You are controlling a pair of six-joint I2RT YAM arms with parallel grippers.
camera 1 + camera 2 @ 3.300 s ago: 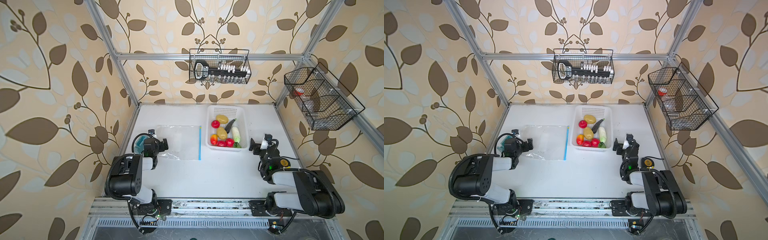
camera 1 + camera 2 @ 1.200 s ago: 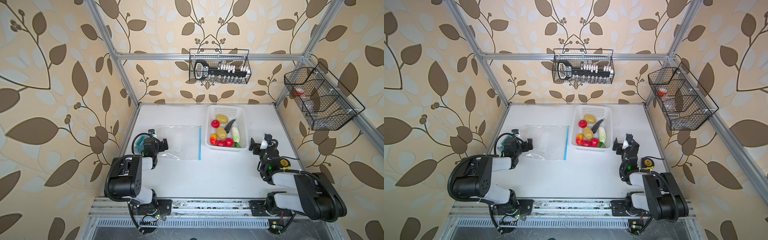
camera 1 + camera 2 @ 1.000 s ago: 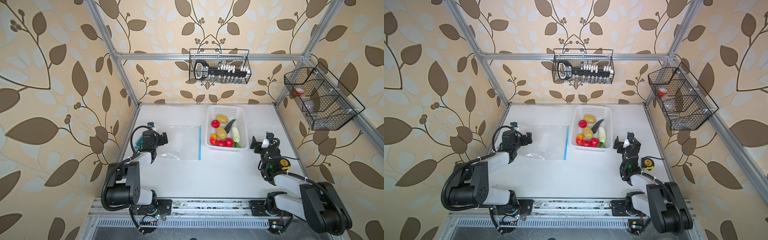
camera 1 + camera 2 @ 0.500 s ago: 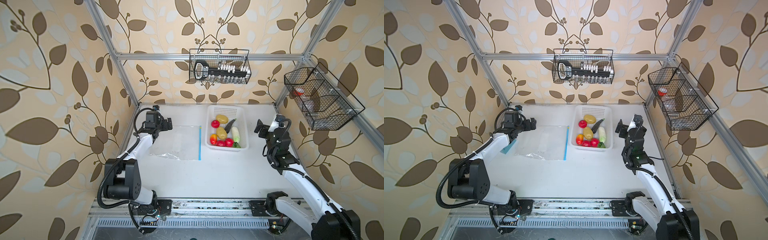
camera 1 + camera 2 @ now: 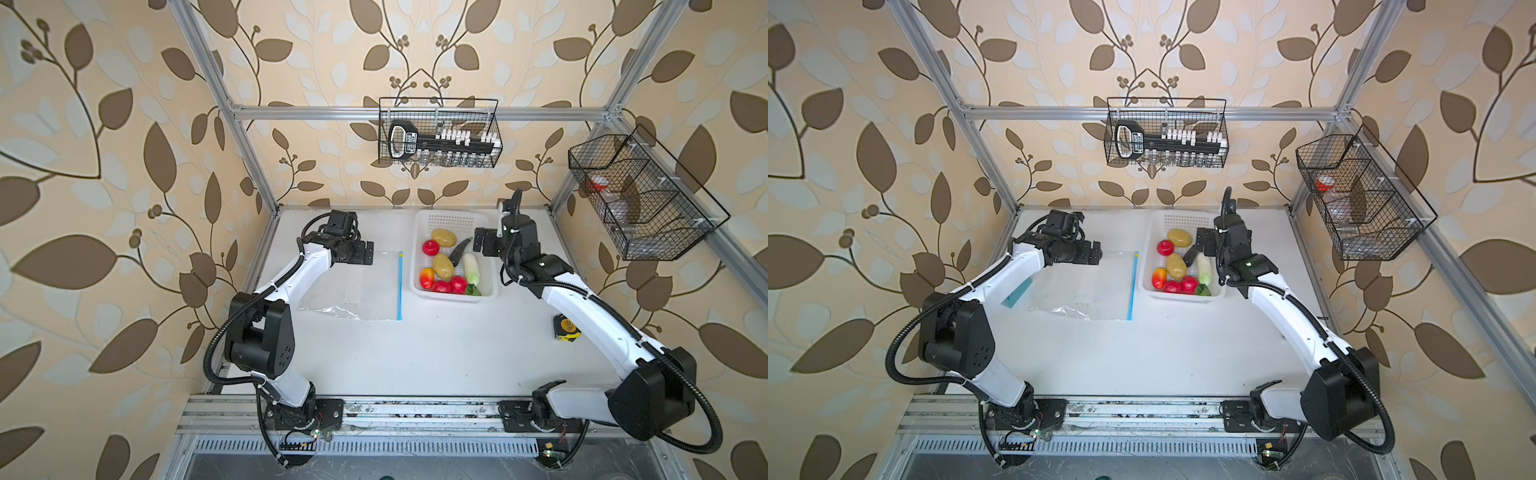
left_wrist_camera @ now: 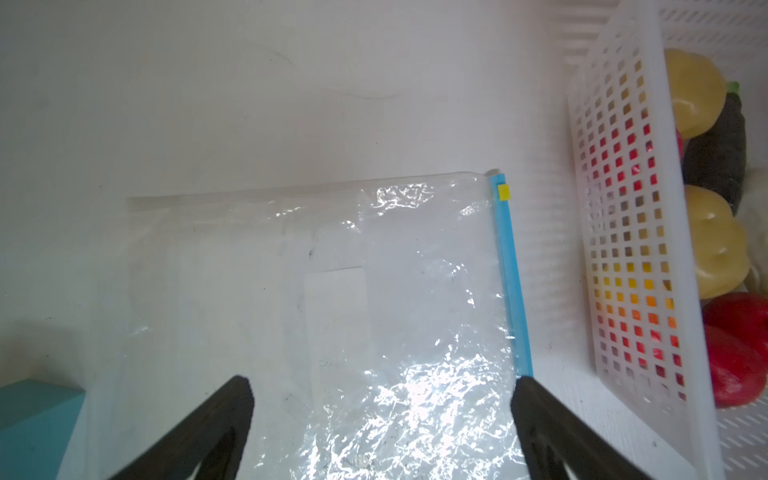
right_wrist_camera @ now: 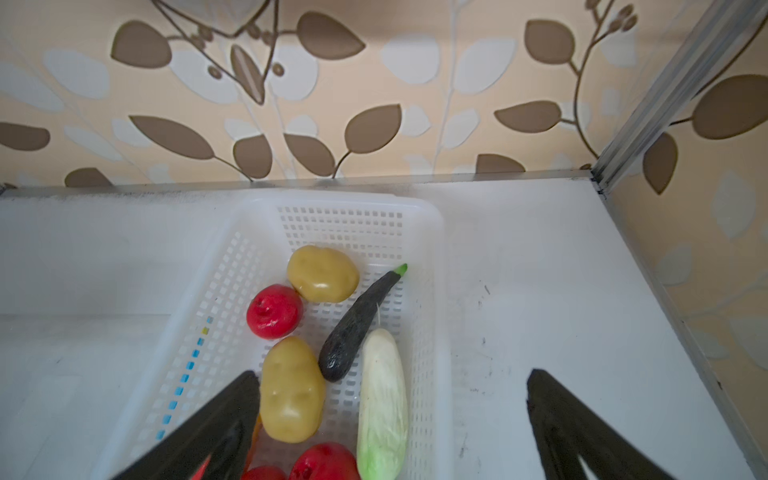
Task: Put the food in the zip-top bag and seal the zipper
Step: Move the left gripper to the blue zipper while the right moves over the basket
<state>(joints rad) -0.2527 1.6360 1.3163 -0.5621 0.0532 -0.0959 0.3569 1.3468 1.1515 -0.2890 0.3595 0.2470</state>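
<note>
White table (image 5: 415,353): zip-top bag (image 5: 353,286), likely flimsy, slippery; best pinched beside zipper (image 5: 400,286). Left tool (image 5: 366,258), right tool (image 5: 481,246) gaped empty.

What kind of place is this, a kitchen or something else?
Likely a robot test cell, not a kitchen: two arms at a white table, an aluminium frame around it, toy food in a basket.

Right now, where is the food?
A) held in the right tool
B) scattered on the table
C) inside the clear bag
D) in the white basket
D: all the food lies in the white basket, and the zip-top bag beside it lies flat with no food inside.
</note>
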